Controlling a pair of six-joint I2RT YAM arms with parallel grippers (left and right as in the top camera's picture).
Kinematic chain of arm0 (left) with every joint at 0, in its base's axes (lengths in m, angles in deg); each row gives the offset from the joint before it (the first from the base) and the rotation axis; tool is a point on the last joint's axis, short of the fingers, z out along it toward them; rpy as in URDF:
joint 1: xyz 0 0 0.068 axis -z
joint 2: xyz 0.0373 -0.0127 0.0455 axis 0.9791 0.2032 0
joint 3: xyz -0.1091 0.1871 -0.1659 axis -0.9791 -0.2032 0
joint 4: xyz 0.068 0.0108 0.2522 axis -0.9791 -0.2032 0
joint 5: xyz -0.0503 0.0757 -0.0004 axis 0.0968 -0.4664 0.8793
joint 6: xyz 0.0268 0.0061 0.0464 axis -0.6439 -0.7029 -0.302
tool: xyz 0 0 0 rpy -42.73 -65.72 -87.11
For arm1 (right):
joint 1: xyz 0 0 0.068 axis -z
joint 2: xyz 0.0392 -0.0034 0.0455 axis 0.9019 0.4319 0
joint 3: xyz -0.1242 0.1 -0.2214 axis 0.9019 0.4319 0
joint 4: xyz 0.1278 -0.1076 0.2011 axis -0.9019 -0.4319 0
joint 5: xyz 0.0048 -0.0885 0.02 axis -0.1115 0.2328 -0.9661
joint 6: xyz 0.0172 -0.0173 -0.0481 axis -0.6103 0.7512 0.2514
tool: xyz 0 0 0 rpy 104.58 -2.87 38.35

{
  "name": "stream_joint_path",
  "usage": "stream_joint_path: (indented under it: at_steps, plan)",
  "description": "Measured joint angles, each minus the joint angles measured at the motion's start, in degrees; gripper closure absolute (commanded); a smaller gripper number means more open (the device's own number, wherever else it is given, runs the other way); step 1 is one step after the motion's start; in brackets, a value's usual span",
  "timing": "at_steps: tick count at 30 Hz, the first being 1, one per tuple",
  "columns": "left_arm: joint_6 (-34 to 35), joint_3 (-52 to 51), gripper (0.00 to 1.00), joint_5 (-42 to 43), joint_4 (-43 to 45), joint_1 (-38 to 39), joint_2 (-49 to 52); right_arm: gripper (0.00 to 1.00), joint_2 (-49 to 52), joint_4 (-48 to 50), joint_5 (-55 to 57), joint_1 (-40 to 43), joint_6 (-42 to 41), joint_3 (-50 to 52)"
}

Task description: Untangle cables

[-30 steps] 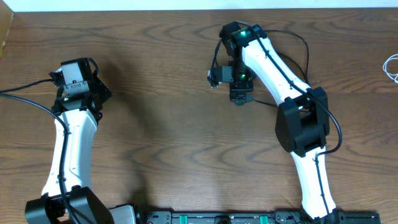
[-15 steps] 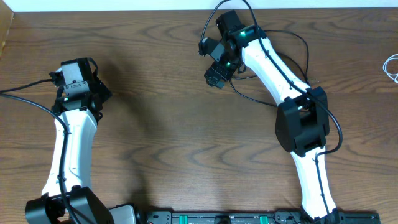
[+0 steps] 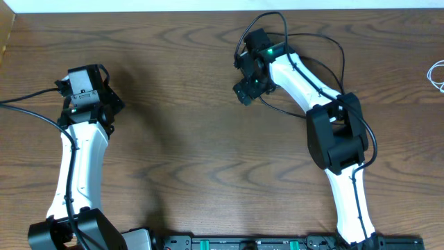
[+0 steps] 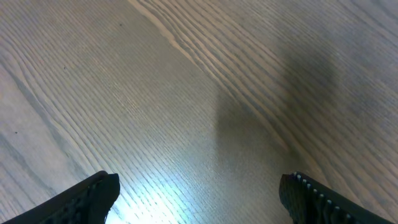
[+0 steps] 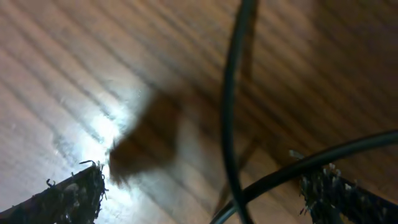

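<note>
Both sets of jaws stood wide apart, the left gripper [image 4: 198, 185] empty over the table [image 4: 186, 74], the right gripper [image 5: 199, 179] with the black cable [image 5: 227, 112] running top-to-bottom between its fingers, while the white cable [image 3: 436, 75] lay curled at the table's right edge.

Between our left fingers [image 4: 93, 198], spread wide, we see only bare bench [image 4: 199, 93]. The broad stretch between the left arm [image 3: 80, 149] and the right arm [image 3: 298, 69] gives free passage. Two black cords cross the gap between the right fingers [image 5: 71, 196], one running top to bottom [image 5: 229, 124] and one arcing in from the right. We cannot tell whether they are arm wires. A white cable [image 3: 437, 73] lies at the far right edge, well apart from both arms.
</note>
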Motion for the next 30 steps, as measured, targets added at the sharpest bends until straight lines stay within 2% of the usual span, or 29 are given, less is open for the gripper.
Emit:
stream_joint_path:
  at_steps: [10, 11, 13, 14, 15, 25, 30]
  plan:
    - [-0.02, 0.0, 0.13, 0.0, 0.0, 0.02, 0.0, 0.01, -1.73, 5.18, 2.97, 0.55, -1.05, 4.85]
    - [0.0, 0.0, 0.13, 0.0, 0.0, 0.02, 0.0, 0.17, -2.03, 6.03, 2.78, 0.68, -1.07, 5.53]
    - [-0.02, 0.0, 0.13, 0.0, 0.0, 0.0, 0.0, 0.73, -2.49, 6.8, 2.23, 0.87, -1.22, 6.47]
    - [0.0, 0.0, 0.13, 0.0, 0.0, 0.02, 0.0, 0.96, -2.6, 7.08, 2.08, 1.01, -1.07, 6.71]
    - [-0.02, 0.0, 0.13, 0.0, 0.0, 0.02, 0.0, 0.99, -2.64, 7.19, 2.01, 1.18, -1.07, 6.84]
    - [-0.02, 0.0, 0.13, 0.0, 0.0, 0.02, 0.0, 0.99, -2.71, 11.06, 4.87, 2.51, -5.75, 7.56]
    - [-0.02, 0.0, 0.13, 0.0, 0.0, 0.0, 0.0, 0.99, -2.69, 14.14, 6.54, 9.53, -6.8, 8.02]
